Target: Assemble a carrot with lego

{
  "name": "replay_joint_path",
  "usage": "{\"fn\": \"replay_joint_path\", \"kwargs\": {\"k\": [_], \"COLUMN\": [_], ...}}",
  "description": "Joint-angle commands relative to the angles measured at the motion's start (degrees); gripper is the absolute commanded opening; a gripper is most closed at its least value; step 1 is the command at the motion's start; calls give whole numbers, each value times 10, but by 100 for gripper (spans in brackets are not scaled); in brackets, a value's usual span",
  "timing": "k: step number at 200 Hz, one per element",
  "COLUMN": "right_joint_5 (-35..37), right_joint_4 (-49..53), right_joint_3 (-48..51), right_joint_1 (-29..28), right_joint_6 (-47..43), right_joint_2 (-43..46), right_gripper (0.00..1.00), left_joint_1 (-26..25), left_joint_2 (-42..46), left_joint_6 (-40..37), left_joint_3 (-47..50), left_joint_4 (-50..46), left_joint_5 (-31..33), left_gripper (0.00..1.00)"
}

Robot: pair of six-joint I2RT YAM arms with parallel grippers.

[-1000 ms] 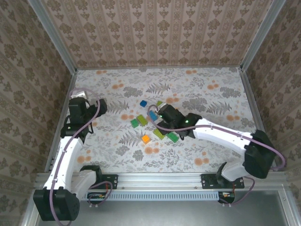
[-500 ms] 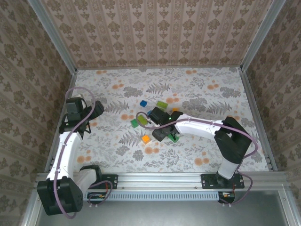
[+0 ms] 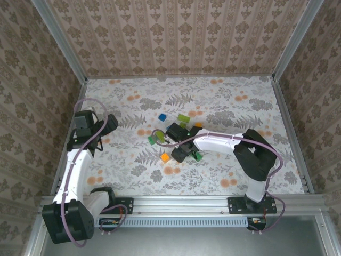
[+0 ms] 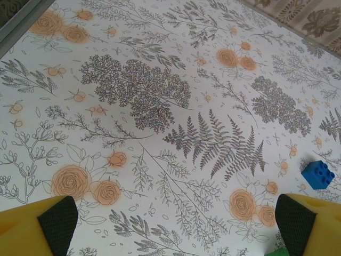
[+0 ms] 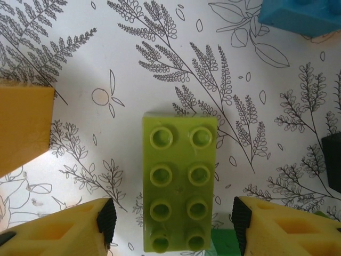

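The lego lies loose in the middle of the table. A light green eight-stud brick (image 5: 180, 184) lies flat between the fingers of my right gripper (image 5: 170, 218), with a gap of table on each side, so the jaws stand open around its near end. An orange brick (image 5: 24, 128) lies to its left, a blue brick (image 5: 301, 13) is beyond it, and a dark green brick (image 5: 224, 244) is at its near corner. From above, my right gripper (image 3: 180, 149) hangs over this cluster. My left gripper (image 4: 176, 224) is wide open above bare table, with a blue brick (image 4: 318, 175) to its right.
More bricks surround the right gripper: blue (image 3: 162, 117), light green (image 3: 184, 118), green (image 3: 153, 140) and orange (image 3: 165, 157). A black piece (image 5: 333, 160) shows at the right edge of the right wrist view. Patterned walls and metal rails (image 3: 72, 114) enclose the table.
My right gripper has swung left and down over the brick cluster, and its jaws have narrowed around the light green brick. The left arm shifted slightly and stays open.
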State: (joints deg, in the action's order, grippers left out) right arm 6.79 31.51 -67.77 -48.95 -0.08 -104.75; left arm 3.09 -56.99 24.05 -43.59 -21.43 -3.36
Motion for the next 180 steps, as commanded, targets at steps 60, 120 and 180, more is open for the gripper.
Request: {"fn": "replay_joint_path", "kwargs": {"k": [60, 120, 180], "right_joint_5": [-29, -37, -43], "right_joint_4": [-2, -4, -3], "right_joint_3": [-20, -24, -32], "right_joint_1": [15, 17, 18], "right_joint_6": [-3, -3, -3], "right_joint_2": [-26, -32, -46], "right_gripper": [54, 49, 48], "left_joint_1": [6, 5, 6], "left_joint_2": [-3, -3, -2], "left_joint_6": [9, 10, 9], "left_joint_3": [-6, -6, -5], "left_joint_4": [7, 9, 10], "left_joint_5": [-16, -18, -19], "left_gripper": [99, 98, 98]}}
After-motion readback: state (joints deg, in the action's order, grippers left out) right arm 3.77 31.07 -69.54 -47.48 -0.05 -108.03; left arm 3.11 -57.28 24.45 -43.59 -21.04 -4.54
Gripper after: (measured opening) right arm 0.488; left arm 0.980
